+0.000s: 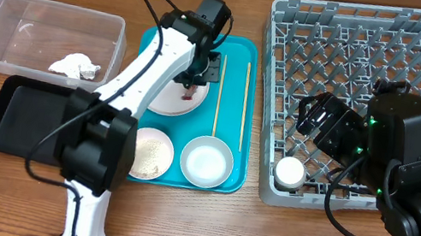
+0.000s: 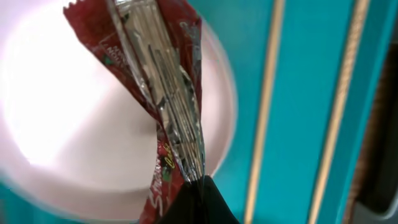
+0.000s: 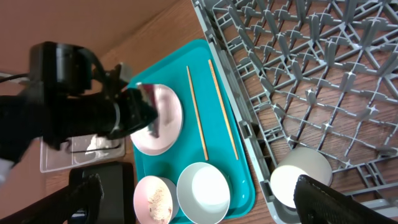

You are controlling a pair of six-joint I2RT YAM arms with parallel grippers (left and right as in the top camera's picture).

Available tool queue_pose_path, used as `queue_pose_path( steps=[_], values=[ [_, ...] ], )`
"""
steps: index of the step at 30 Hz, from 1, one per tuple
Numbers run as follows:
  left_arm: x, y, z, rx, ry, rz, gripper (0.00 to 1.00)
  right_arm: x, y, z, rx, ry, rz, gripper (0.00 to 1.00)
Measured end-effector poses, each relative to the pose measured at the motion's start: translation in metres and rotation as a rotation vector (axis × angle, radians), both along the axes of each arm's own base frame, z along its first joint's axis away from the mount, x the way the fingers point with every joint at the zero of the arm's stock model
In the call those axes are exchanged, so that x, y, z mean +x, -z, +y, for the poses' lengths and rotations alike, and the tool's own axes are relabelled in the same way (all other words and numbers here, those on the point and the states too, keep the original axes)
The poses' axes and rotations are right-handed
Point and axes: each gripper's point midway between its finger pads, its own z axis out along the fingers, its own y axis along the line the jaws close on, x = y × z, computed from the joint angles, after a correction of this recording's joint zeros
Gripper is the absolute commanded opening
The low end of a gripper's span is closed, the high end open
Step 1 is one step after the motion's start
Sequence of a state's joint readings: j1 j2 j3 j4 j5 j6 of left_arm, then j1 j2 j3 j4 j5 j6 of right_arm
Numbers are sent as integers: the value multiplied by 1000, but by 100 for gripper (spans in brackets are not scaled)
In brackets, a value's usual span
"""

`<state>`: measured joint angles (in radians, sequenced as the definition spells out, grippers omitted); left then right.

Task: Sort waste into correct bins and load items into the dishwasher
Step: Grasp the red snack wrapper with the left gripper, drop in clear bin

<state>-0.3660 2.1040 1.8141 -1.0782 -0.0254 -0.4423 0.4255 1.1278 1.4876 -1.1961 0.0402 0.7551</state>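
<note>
the left gripper point(image 2: 200, 196) is pinched tight on one end of the red snack wrapper point(image 2: 165, 81), holding it over the large white plate point(image 2: 56, 124) on the teal tray point(image 2: 305, 93), probably for transfer to a bin. the right gripper point(image 3: 199, 180) stands wide and empty over the dish rack point(image 1: 363, 41), near the small cup point(image 1: 289, 172) inside it.

wrapper point(image 2: 168, 118) red, silver | tray point(image 1: 232, 96) teal | rack point(image 1: 363, 41) grey lattice | plate point(image 2: 74, 124) white

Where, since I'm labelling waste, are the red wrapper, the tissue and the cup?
red wrapper point(image 2: 163, 93), left wrist view, crinkled middle.
tissue point(image 1: 74, 67), overhead view, its centre.
cup point(image 1: 289, 172), overhead view, white top.
</note>
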Motion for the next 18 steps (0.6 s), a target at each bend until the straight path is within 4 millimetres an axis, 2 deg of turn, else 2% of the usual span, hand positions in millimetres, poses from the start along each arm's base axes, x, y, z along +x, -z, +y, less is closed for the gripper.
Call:
queue_pose_path(
  steps=[1, 5, 8, 11, 13, 15, 18],
  values=[
    [-2, -6, 8, 22, -10, -3, 4, 0, 0, 0, 0, 1, 0, 100],
    [-7, -42, 61, 131, -112, -48, 4, 0, 0, 0, 0, 0, 1, 100],
    [-4, -77, 116, 172, -241, -120, 4, 0, 0, 0, -1, 0, 1, 100],
    [-5, -97, 173, 199, -375, -165, 6, -1, 0, 0, 2, -2, 3, 100],
    [-7, -99, 204, 210, -447, -163, 19, -1, 0, 1, 5, -5, 3, 100],
    [-7, -91, 226, 209, -480, -140, 32, -1, 0, 2, 6, -7, 4, 100],
    [-9, -70, 231, 192, -456, -70, 43, -1, 0, 1, 6, -7, 6, 100]
  ],
)
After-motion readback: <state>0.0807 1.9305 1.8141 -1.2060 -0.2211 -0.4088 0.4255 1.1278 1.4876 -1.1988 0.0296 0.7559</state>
